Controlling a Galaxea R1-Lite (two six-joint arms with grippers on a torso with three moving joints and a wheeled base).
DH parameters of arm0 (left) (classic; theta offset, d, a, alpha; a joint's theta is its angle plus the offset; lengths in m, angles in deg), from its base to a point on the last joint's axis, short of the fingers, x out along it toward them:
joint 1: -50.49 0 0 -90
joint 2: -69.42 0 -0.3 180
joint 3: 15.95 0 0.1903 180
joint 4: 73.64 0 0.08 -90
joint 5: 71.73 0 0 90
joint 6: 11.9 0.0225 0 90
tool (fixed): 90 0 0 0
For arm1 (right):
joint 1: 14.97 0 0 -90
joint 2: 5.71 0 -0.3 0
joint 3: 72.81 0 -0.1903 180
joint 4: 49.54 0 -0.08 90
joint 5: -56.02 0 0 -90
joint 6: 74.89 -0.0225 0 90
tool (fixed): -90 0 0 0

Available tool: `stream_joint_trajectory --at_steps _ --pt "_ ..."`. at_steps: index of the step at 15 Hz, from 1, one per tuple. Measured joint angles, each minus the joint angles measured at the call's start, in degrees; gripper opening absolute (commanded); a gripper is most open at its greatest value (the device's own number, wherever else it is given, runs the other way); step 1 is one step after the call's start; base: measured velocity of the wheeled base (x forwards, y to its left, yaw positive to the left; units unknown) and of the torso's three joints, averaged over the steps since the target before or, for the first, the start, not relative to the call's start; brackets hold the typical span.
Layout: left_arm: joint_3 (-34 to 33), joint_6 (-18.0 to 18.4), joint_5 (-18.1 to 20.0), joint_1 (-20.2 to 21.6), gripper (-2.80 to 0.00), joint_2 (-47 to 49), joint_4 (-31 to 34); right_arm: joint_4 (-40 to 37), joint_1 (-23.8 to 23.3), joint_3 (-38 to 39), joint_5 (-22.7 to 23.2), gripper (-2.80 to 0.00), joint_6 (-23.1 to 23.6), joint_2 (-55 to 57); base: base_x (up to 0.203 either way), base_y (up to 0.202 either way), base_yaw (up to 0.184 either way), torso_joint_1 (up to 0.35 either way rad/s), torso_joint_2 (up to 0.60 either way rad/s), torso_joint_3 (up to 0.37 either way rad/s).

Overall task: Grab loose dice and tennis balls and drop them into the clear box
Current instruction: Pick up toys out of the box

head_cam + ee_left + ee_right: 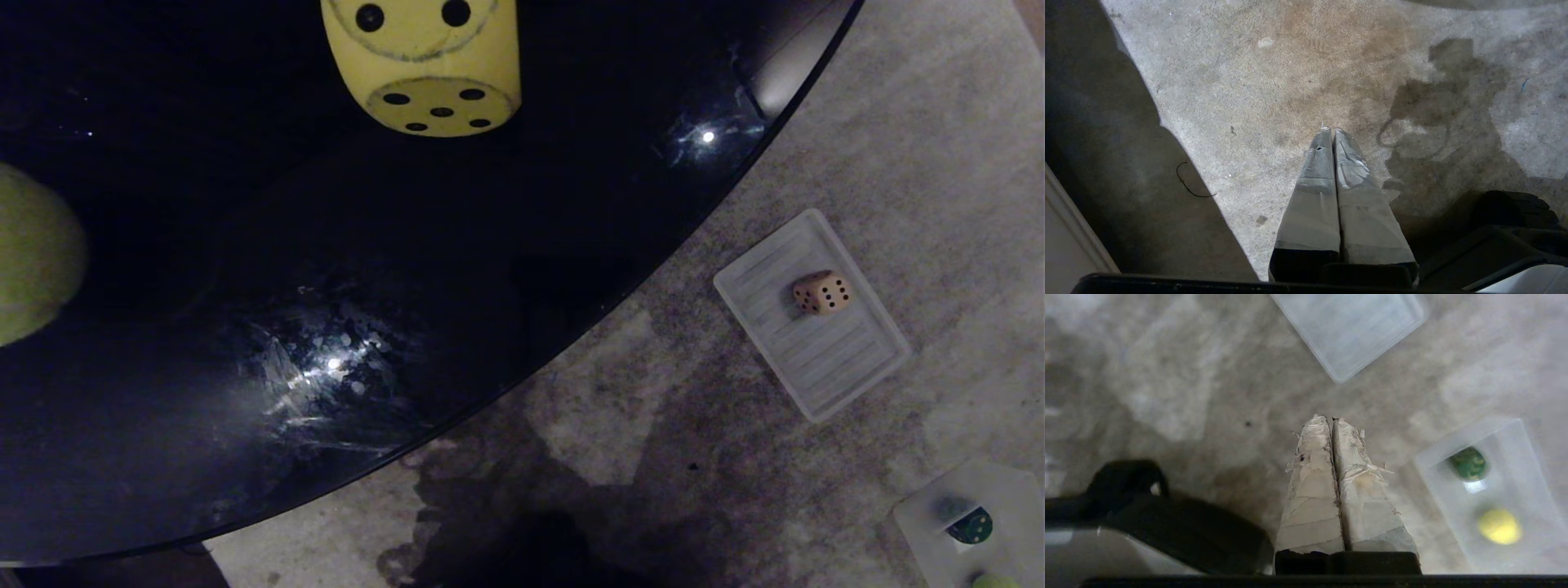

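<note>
Dice look light and rigid with rounded corners, so I would pinch opposite flat faces. My right end effector (1332, 420) and left end effector (1332, 131) both hang pressed together over the carpet, empty. The big yellow black-pipped die (424, 61), cut off at the frame edge, sits on the glossy black round surface (571, 204) beside a fuzzy yellow-green tennis ball (33, 253) that is half out of view. The tan die (821, 292) rests on the ribbed clear panel (849, 359). The clear plastic box (1515, 449) on the floor holds a dark green die (1468, 463) and a blurred yellow ball (1499, 526). I cannot see the red die.

Yellow die (424, 61) with black pips, tan die (822, 292) with dark pips on the ribbed clear panel (849, 359). Beside the right gripper (1332, 421): dark green die (1468, 463), yellow-green tennis ball (1499, 526). Mottled grey-brown carpet (1290, 81).
</note>
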Motion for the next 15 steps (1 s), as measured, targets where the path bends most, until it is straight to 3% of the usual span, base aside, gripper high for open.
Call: stream_joint_trajectory --at_steps 2,5,12,13,15 --pt "0.0 0.0 0.0 0.0 -2.8 0.0 0.0 -2.48 -0.11 -6.63 -1.15 -2.8 -1.39 6.88 0.0 0.0 0.0 0.0 0.0 0.0" --pt "0.0 0.0 -0.03 0.0 -2.8 0.0 0.0 1.86 -1.3 -14.23 -2.28 -2.8 -3.72 24.43 0.0 0.0 0.0 0.0 0.0 0.0" --pt "0.0 0.02 0.02 0.0 -2.8 0.0 0.02 33.73 -3.5 -23.57 -7.69 -2.8 -8.87 75.31 0.0 0.0 0.0 0.0 0.0 0.0" --pt "0.0 0.0 0.01 0.0 -2.8 0.0 0.02 38.08 -3.75 -25.32 -8.07 0.0 -9.42 81.3 0.0 0.0 0.0 0.0 0.0 0.0" --pt "0.0 0.0 0.03 0.0 -2.8 0.0 0.0 46.19 -4.66 -29.79 -7.99 0.0 -9.91 91.29 0.0 0.0 0.0 0.0 0.0 0.0"
